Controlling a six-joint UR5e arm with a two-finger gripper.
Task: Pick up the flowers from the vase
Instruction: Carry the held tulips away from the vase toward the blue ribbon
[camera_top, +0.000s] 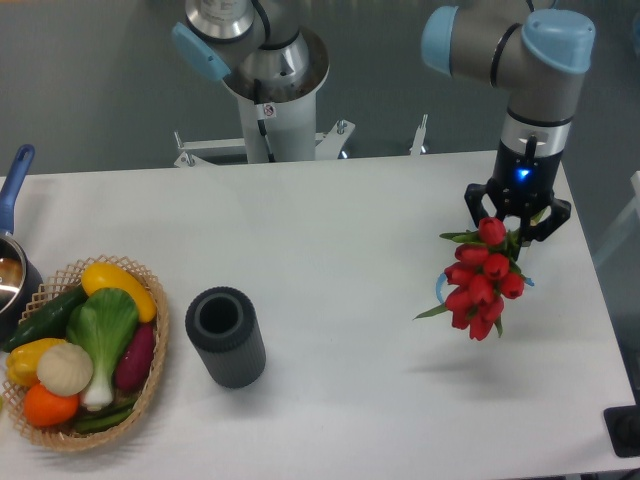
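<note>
Surface: white table (330, 230).
Gripper (517, 228): closed on red tulip bunch (480, 285), clear above table.
Vase: ribbed dark cylinder (225, 335), empty, well apart.

Your arm reaches in from the upper right, wrist tilted off straight down; your gripper (517, 228) hangs above the table's right side; its fingers are clamped shut, blue light lit.

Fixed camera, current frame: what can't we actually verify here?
- Tool grip on the flowers: stems and contact hidden behind the buds and tool body.
- Vase interior: dark, contents not readable.
- Pot: cut off by the left edge.
- Ribbon: mostly hidden behind the buds.
- Dark object at bottom right: cropped by the frame.
</note>
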